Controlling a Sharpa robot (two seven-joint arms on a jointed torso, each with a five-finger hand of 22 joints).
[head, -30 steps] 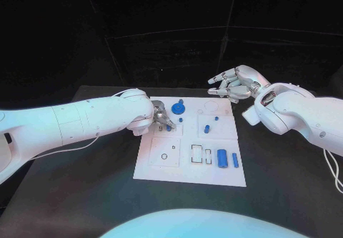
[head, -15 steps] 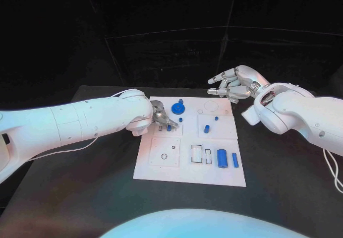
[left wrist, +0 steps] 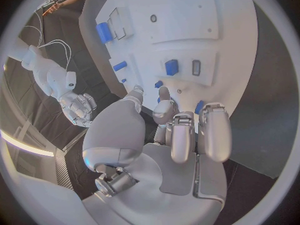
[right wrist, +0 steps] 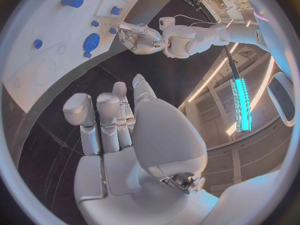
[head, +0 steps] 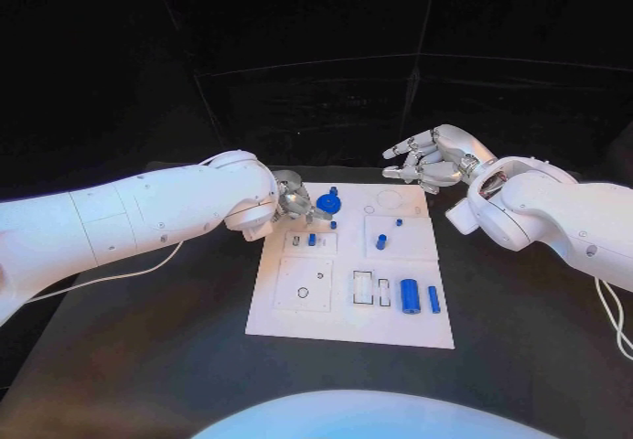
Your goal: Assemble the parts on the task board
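The white task board (head: 346, 315) lies mid-table. A blue round disc part (head: 328, 201) stands near its far edge. My left hand (head: 295, 207) hovers just left of that disc, fingers (left wrist: 214, 130) nearly closed with nothing held. One small blue peg stands in the square recess just nearer than it. Another peg (head: 381, 240), a thick blue cylinder (head: 411, 293) and a slim bar (head: 434, 297) lie on the board's right half. My right hand (head: 430, 157) is raised beyond the board's far right corner, fingers apart and empty. The right wrist view shows the disc (right wrist: 91, 41) and my left hand (right wrist: 141, 37).
Black table (head: 158, 366) surrounds the board, with bare room on its near side. A white cable (head: 145, 273) trails under my left arm. Empty outlined slots (head: 363, 285) sit on the board's near half.
My left hand has drawn back from the square recess toward the far edge, uncovering the small peg there. The right hand has hardly moved.
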